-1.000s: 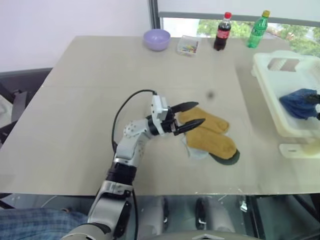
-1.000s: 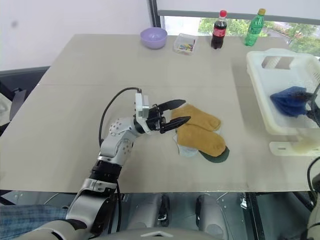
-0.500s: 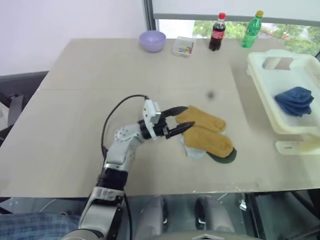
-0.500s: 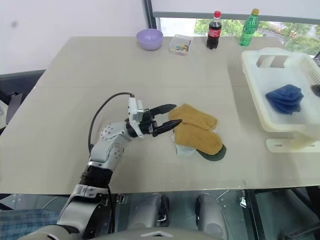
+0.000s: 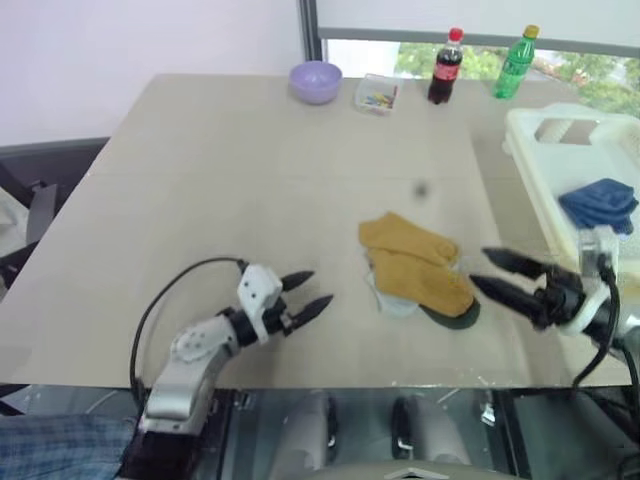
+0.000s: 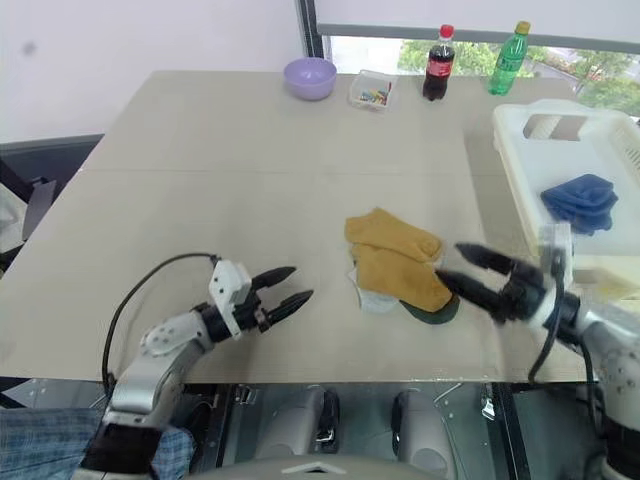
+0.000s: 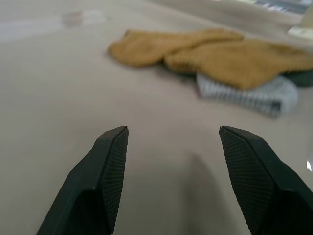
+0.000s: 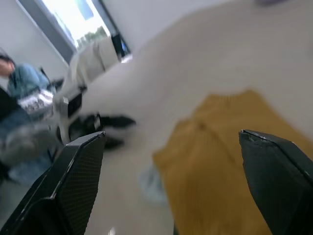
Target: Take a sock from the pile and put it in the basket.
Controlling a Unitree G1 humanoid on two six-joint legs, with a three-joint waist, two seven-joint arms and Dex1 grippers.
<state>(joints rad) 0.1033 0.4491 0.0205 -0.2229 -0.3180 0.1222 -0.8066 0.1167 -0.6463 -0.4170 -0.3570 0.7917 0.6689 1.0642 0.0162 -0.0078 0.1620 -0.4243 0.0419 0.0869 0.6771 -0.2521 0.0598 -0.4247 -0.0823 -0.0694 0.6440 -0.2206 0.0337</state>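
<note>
**One sock binned, pile waiting, both grippers empty**

Near left: left gripper (image 5: 303, 293) spread wide, holding nothing, well apart from the pile (image 5: 417, 273). Near right: right gripper (image 5: 496, 275) also gaping and empty, just beside the pile's right edge. Mid-table: mustard socks on top, pale and dark green ones beneath, all ungrasped. Far right: blue sock (image 5: 600, 204) already lying in the basket (image 5: 528, 140). Judged: one transfer done, next grasp not begun. Left wrist view gives the pale sock's ribbing (image 7: 254, 97); right wrist view catches a person (image 8: 23, 82) beyond the table.
</note>
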